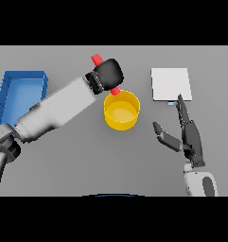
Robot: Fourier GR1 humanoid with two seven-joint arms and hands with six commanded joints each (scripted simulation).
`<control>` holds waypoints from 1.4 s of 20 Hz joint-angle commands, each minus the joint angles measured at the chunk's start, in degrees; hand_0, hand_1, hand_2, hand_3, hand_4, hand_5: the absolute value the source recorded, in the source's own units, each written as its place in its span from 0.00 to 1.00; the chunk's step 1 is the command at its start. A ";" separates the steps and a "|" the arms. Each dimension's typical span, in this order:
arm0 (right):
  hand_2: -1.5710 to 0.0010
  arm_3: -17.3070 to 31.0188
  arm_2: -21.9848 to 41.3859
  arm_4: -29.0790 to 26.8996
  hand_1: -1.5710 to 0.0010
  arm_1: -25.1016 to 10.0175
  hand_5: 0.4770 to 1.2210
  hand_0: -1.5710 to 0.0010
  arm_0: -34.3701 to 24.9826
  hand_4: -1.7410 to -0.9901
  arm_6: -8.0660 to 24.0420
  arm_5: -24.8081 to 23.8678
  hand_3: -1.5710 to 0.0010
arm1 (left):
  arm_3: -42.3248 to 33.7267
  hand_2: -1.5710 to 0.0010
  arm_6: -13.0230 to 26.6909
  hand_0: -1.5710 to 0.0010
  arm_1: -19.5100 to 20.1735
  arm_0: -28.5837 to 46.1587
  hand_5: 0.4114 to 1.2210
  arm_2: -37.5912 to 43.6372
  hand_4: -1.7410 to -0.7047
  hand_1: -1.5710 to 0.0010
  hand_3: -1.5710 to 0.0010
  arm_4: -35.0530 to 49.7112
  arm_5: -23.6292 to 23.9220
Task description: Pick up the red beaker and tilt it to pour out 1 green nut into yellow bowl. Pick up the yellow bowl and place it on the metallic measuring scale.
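Gripping the beaker, my left hand hides most of it, tilted at the bowl's 11 o'clock rim. Nut unseen. Right hand open, fingertip touching the scale.

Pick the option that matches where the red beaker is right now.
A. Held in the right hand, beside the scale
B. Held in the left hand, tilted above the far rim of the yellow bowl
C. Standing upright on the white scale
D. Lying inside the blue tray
B: the left hand is curled round the red beaker, whose lower end points down at the rim of the yellow bowl.
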 commanded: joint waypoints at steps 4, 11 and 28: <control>1.00 0.24 -0.09 -0.78 1.00 0.41 0.12 1.00 0.89 0.81 -0.76 0.30 1.00 | 0.82 0.00 -2.02 0.00 0.27 -1.54 1.00 -4.44 0.00 0.00 0.01 -4.16 0.42; 1.00 -0.56 -0.20 -0.77 1.00 0.02 0.14 1.00 0.97 0.81 -0.63 0.37 1.00 | 3.14 0.00 -3.44 0.00 -1.70 -5.84 1.00 -10.11 0.01 0.00 0.00 -10.37 1.74; 1.00 0.84 -0.02 -1.83 1.00 -0.50 0.14 1.00 -1.26 0.85 -1.67 1.87 1.00 | 27.79 0.00 1.79 0.00 10.06 -28.55 1.00 20.50 0.01 0.00 0.04 8.38 0.78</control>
